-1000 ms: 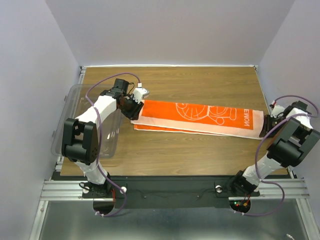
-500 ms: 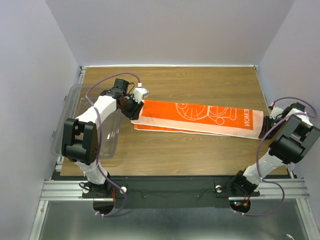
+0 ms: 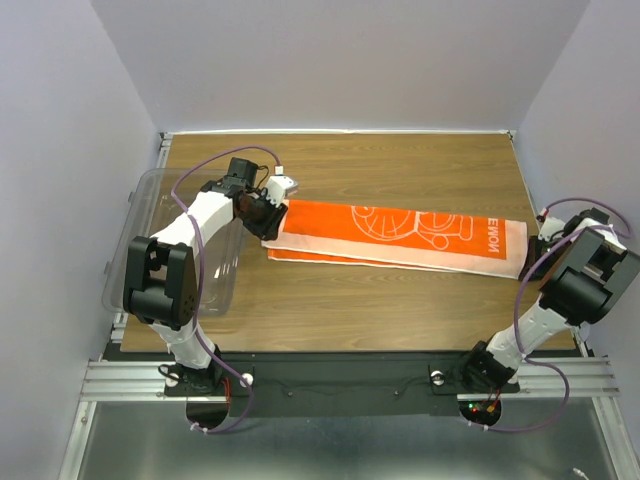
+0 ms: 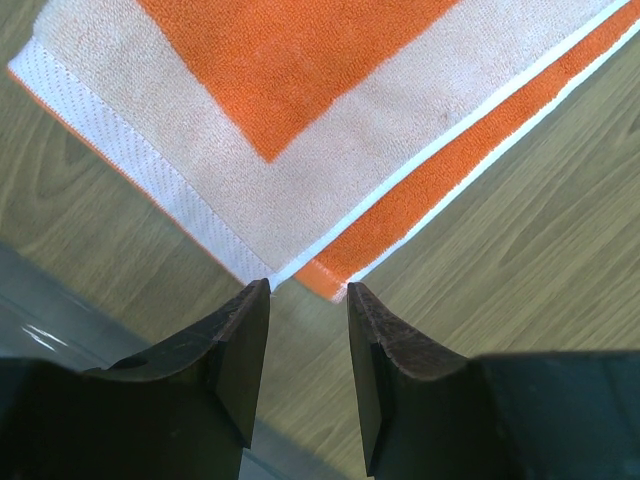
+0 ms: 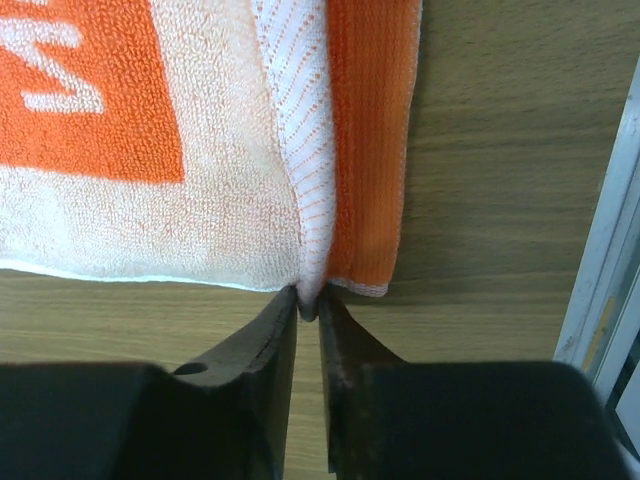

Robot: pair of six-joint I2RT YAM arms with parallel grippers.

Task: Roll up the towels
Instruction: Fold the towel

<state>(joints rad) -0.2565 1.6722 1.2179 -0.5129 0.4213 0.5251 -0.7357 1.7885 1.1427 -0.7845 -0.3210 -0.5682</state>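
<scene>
The orange towel [image 3: 400, 236] lies folded lengthwise across the wooden table, its orange panel with the white cat outline and lettering facing up. My left gripper [image 3: 268, 220] is open at the towel's left end; in the left wrist view its fingertips [image 4: 250, 300] straddle bare wood just short of the towel corner [image 4: 300, 275] and hold nothing. My right gripper [image 3: 530, 250] is at the towel's right end. In the right wrist view it [image 5: 308, 305] is shut on the near corner of the towel's hem [image 5: 305, 200].
A clear plastic tub [image 3: 180, 240] stands at the left edge of the table [image 3: 400, 310], under my left arm. A metal rail [image 5: 610, 270] runs along the table's right edge, close to my right gripper. Purple walls close in on both sides.
My right arm has shifted a little toward the near side at the towel's right end. My left arm and the towel have not visibly moved.
</scene>
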